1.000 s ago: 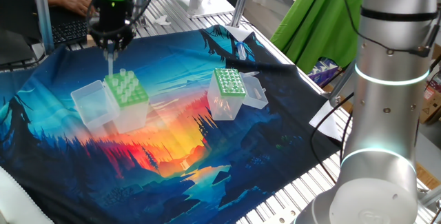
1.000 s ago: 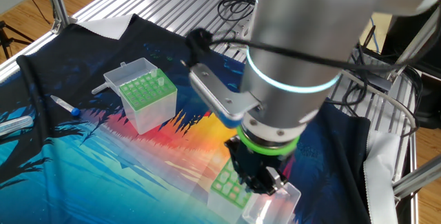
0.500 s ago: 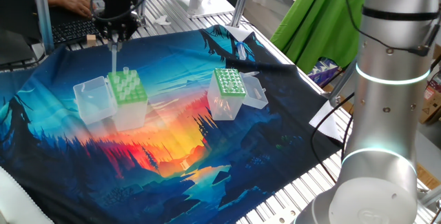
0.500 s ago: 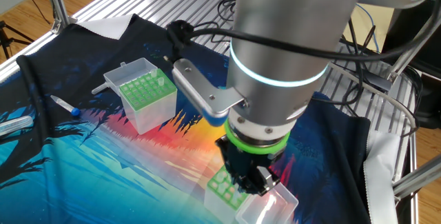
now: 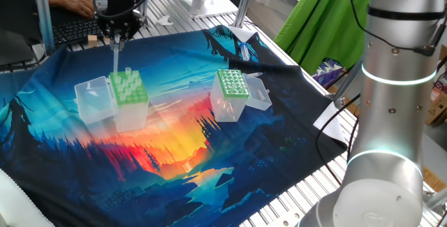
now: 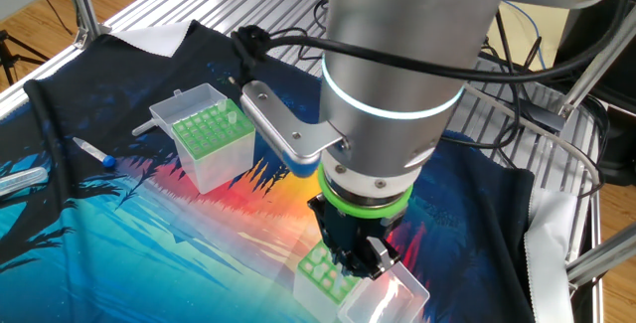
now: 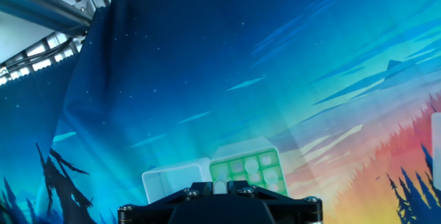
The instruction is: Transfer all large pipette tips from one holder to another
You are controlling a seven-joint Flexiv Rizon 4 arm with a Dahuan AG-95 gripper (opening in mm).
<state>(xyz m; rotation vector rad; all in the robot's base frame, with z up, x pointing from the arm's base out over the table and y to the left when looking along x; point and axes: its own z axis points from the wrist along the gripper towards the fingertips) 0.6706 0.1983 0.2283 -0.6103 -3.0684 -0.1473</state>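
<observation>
Sunset-print cloth (image 5: 209, 136) on slatted metal table, no legible writing, jaws clamped on pipette tip (image 5: 115, 58) above light-green holder (image 5: 129, 89)

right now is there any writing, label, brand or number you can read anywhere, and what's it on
None can be read in any view.
The light-green holder, the darker-green holder and the arm show no legible print.
The cloth carries only a forest sunset picture, no words.
</observation>
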